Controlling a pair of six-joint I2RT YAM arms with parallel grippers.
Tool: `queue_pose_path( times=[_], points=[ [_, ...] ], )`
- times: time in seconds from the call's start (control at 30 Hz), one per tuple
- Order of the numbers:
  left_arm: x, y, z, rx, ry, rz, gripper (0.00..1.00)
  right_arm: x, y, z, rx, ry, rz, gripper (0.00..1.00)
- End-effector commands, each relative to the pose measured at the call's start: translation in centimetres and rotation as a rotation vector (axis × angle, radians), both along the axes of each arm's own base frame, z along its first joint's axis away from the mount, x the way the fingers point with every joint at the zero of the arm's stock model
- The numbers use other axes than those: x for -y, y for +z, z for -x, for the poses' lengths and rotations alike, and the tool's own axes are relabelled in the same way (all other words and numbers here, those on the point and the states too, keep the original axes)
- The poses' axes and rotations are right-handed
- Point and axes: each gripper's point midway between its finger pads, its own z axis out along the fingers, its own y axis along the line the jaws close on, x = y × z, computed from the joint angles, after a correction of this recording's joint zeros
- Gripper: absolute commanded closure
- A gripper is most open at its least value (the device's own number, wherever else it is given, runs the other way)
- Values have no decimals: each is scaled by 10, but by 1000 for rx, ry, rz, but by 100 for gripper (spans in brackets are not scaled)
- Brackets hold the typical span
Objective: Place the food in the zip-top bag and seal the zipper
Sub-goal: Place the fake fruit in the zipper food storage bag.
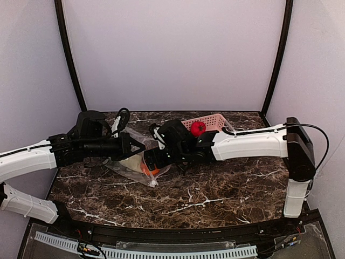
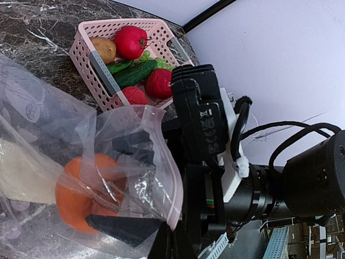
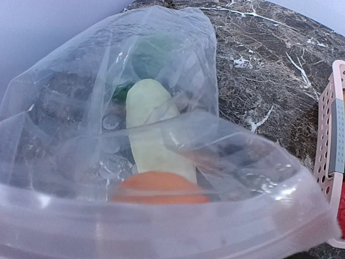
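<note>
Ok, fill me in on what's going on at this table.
The left gripper, jaws shut, apparently pinches the zip-top bag by its edge, holding the mouth open. The right gripper reaches into that mouth, by the orange fruit and the cream-white vegetable already inside. More produce sits in the pink basket; the bag is not yet sealed.

Fruit and long vegetable lie in the zip-top bag, the basket behind-right of it.

A pink slotted basket with a grey strip on its rim sits at the far side of the dark, white-veined marble bench. Behind the basket rise pale walls and two black posts. Well nearer than the basket, a white slotted rail lines the bench edge.
</note>
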Motion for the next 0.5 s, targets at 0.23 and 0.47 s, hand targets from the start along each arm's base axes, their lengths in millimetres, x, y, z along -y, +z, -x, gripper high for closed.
queue_pose_path(
  times=[0.23,0.47],
  points=[
    [-2,6,8,20,-12,27,99,-11,21,-5,40,-20,-59,6],
    [-11,5,4,36,29,-1,99,-2,43,6,42,17,-96,7]
  ],
)
